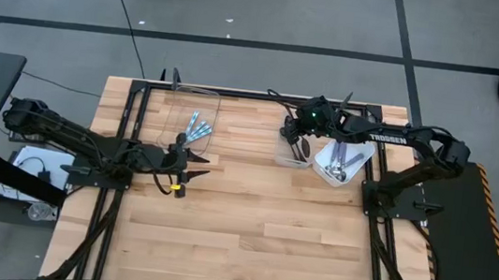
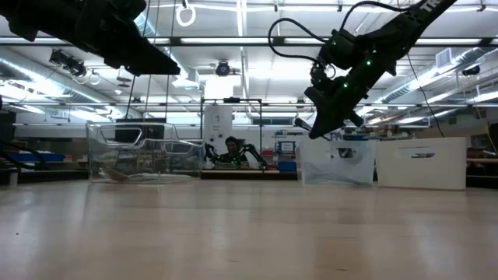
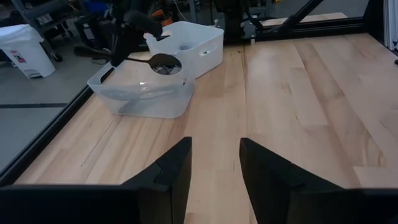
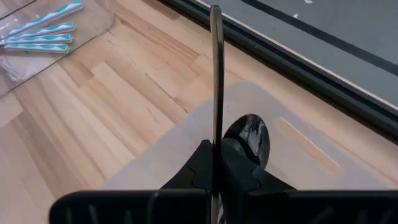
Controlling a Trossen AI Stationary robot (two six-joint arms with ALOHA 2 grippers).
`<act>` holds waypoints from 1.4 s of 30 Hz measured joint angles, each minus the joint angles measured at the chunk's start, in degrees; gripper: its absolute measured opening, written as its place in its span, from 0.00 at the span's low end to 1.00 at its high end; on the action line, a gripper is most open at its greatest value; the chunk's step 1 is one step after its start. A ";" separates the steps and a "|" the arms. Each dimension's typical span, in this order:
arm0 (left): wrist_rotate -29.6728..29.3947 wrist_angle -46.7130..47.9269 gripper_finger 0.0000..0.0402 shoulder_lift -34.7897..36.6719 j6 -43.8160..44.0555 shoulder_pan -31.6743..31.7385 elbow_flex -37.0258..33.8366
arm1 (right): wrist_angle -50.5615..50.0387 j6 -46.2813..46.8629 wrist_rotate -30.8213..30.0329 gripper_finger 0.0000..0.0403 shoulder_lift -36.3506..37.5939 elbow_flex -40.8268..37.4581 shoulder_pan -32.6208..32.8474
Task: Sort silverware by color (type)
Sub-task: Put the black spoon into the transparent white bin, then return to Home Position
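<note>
The right hand [image 4: 214, 163] was clamped on the handle of a dark grey all-metal spoon [image 4: 216, 81], held directly above the small clear plastic container [image 1: 293, 152] that stood just beside the white plastic bin [image 1: 341, 162]. The spoon's long axis ran out from the fingers and its bowl [image 4: 247, 140] hung over the container's floor, so the drop looked to be straight down. The left hand [image 3: 214, 177], fingers apart and holding nothing, waited over the bench [image 1: 249, 225] well away from that container, near the large clear plastic tray [image 1: 181, 118] where the light-blue-handled silver spoons [image 1: 198, 131] lay. How many spoons remained in the white bin was hard to make out.
</note>
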State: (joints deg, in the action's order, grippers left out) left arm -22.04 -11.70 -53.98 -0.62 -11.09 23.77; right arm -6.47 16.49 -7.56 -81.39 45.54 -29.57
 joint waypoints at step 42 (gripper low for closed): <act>0.30 2.69 0.35 4.41 -3.16 0.07 -0.85 | 4.18 8.10 12.27 0.30 -4.35 -4.30 -5.72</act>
State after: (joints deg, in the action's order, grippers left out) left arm -21.74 -9.01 -49.56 -3.78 -11.03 22.92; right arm -2.29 24.59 4.71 -85.74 41.23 -35.29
